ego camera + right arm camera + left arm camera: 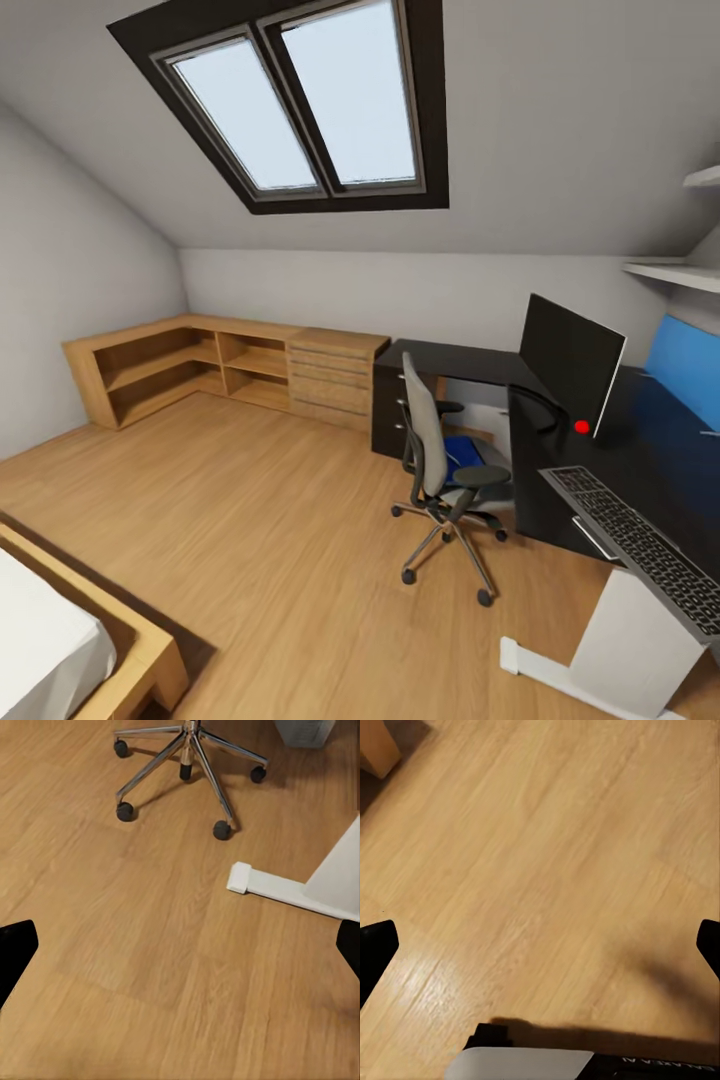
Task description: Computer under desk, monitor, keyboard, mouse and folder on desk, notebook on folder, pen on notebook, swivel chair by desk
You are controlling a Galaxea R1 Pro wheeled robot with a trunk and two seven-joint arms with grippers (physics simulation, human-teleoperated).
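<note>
Two claws, left claw (pixel 540 945) and right claw (pixel 180 945), hang spread wide and empty over bare floor. Mid-frame in the head view, the folder (pixel 463 450) lies on the swivel chair (pixel 432 450) beside the bench (pixel 660 450); the right arm looks nearer.

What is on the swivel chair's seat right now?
The blue folder lies on the swivel chair; the backrest and armrest cover part of it, so anything else there cannot be seen.
</note>
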